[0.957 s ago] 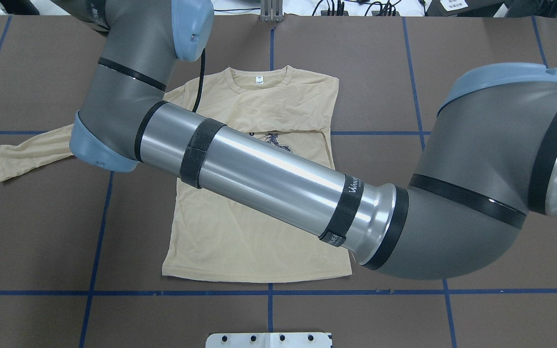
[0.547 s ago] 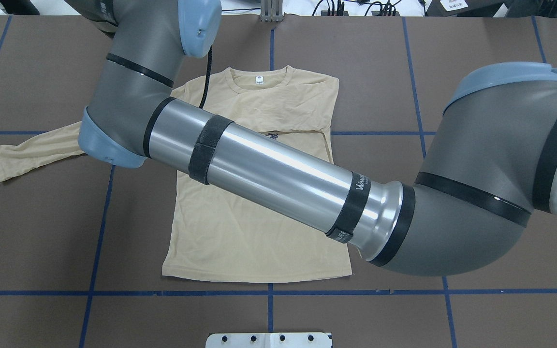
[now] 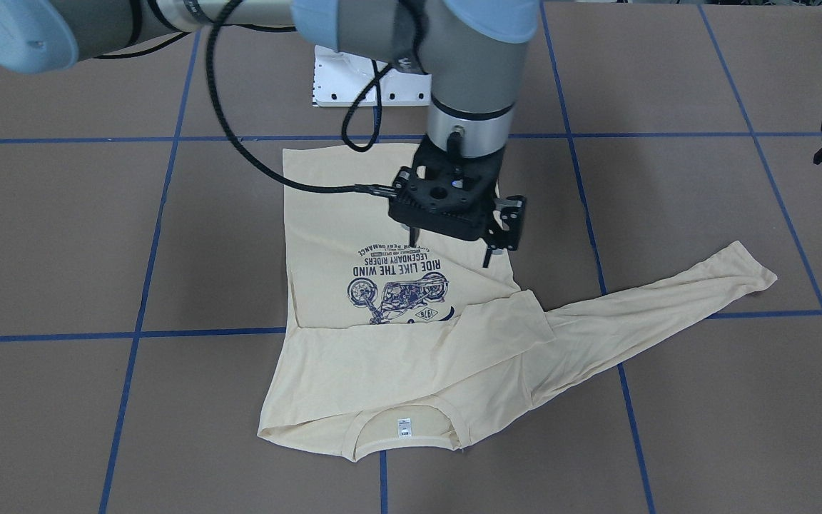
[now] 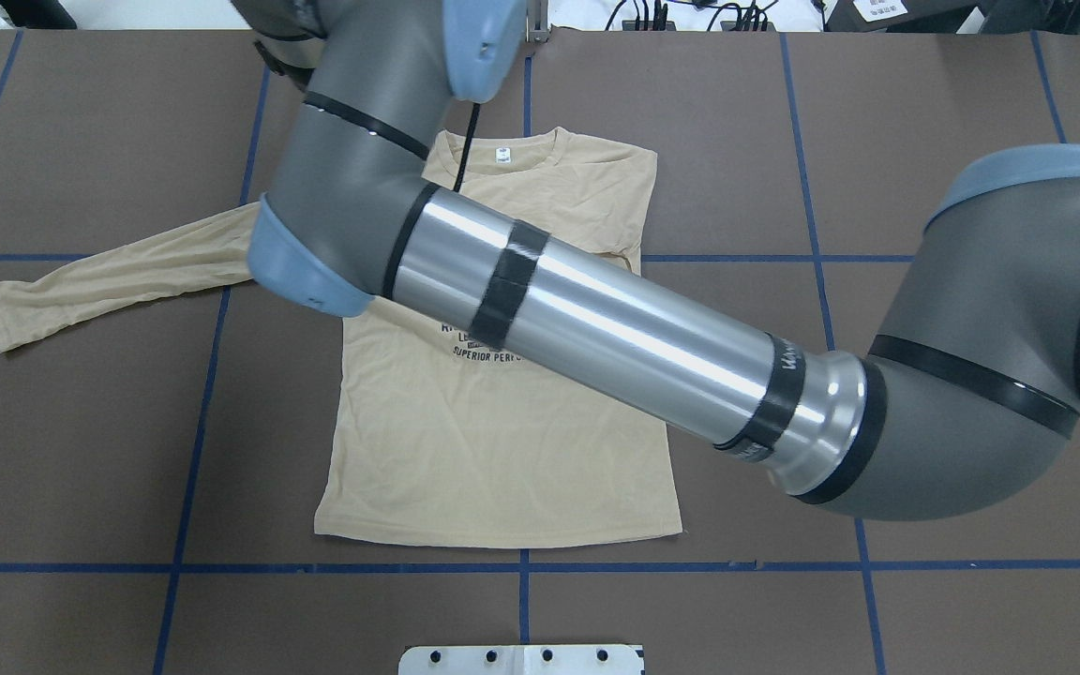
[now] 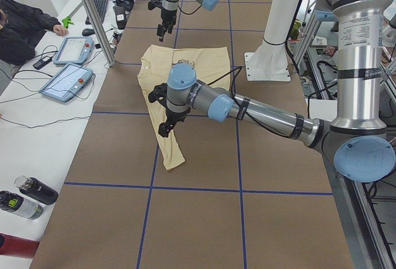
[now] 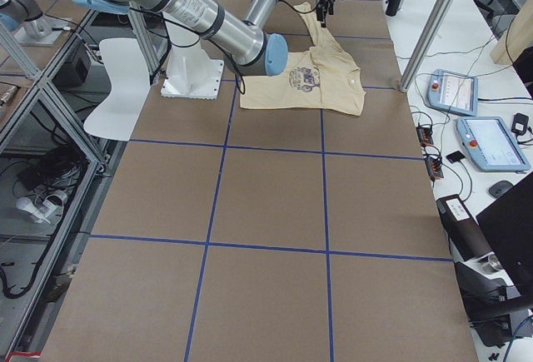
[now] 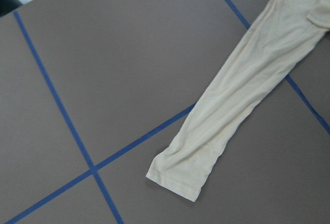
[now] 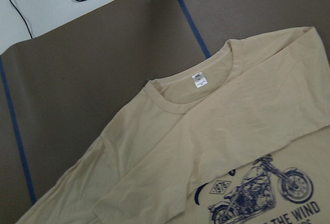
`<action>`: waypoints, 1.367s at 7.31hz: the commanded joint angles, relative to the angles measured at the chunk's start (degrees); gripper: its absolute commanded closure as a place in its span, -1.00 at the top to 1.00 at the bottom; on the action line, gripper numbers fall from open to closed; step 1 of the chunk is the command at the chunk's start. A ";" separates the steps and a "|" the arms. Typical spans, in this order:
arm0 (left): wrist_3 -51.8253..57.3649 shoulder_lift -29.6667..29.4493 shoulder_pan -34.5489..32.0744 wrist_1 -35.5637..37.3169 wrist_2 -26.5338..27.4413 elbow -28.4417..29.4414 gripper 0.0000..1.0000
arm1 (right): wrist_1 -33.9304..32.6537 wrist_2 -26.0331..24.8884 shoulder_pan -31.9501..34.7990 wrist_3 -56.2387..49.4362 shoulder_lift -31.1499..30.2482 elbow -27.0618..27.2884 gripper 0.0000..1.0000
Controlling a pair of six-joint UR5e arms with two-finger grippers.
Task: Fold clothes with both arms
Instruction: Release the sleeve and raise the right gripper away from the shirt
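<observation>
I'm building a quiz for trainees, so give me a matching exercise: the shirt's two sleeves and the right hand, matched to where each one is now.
1. pale yellow thin shirt's sleeve on the robot's left
2. its other sleeve
3. black two-finger right hand

a. hovers over the shirt's body
b. folded across the chest
c. stretched out on the brown table

Pairs: 1-c; 2-b; 3-a

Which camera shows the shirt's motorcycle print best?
Exterior front-facing: nearly the whole motorcycle print shows, upside down. The right wrist view crops it, the right arm hides most overhead, exterior right shows it tiny, left wrist misses it.
</observation>
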 commanded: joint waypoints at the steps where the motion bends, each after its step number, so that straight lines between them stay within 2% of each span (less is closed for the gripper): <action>1: -3.79 0.30 4.11 -9.08 2.29 6.47 1.00 | -3.49 4.20 4.11 -11.98 -20.66 23.33 1.00; 3: -11.76 0.30 9.71 -20.85 9.83 13.06 1.00 | -3.32 9.66 10.00 -25.08 -35.89 35.77 1.00; 4: -13.45 0.30 11.48 -27.35 10.39 17.88 1.00 | -2.80 10.37 11.33 -30.19 -41.79 39.39 1.00; 5: -14.34 0.30 12.55 -34.90 10.48 23.33 1.00 | -2.71 11.42 12.65 -32.50 -45.07 41.08 1.00; 6: -18.61 0.30 14.12 -38.89 10.75 25.21 1.00 | -2.71 12.48 13.53 -32.79 -45.63 41.18 1.00; 8: -20.76 0.30 19.04 -39.63 13.81 25.31 1.00 | -2.18 13.19 14.50 -37.33 -49.73 42.49 1.00; 9: -20.76 0.30 19.84 -39.63 13.91 25.84 0.98 | -0.18 16.06 16.07 -38.32 -51.68 42.59 1.00; 10: -20.68 0.21 20.11 -39.54 14.17 26.19 0.84 | 0.89 16.70 16.44 -38.24 -52.04 42.59 1.00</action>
